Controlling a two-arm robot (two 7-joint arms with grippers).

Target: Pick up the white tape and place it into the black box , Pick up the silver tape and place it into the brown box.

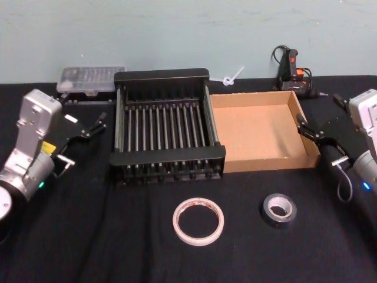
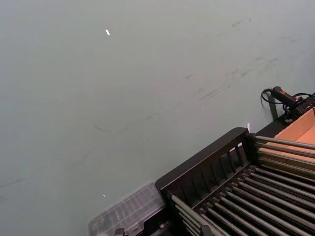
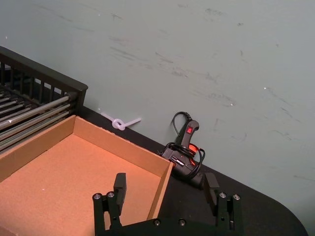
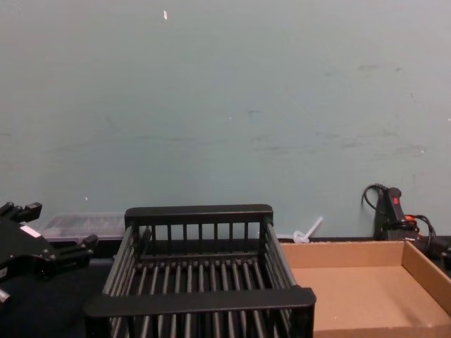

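The white tape (image 1: pixel 198 220), a wide thin ring, lies flat on the black cloth in front of the black box (image 1: pixel 168 154). To its right lies the silver tape (image 1: pixel 279 210), a smaller dark grey roll. The black box (image 4: pixel 199 301) stands mid-table with nothing in it, and the brown box (image 1: pixel 259 130) sits against its right side, also with nothing inside. My left gripper (image 1: pixel 100 122) hovers open to the left of the black box, also seen in the chest view (image 4: pixel 56 225). My right gripper (image 1: pixel 321 115) hovers open by the brown box's right wall (image 3: pixel 165 184).
A clear plastic case (image 1: pixel 91 79) lies behind the black box's left corner. A black and orange corded tool (image 1: pixel 291 68) and a white cable tie (image 1: pixel 231 78) lie at the back near the green wall. The black box (image 2: pixel 236 187) and the case (image 2: pixel 128 211) show in the left wrist view.
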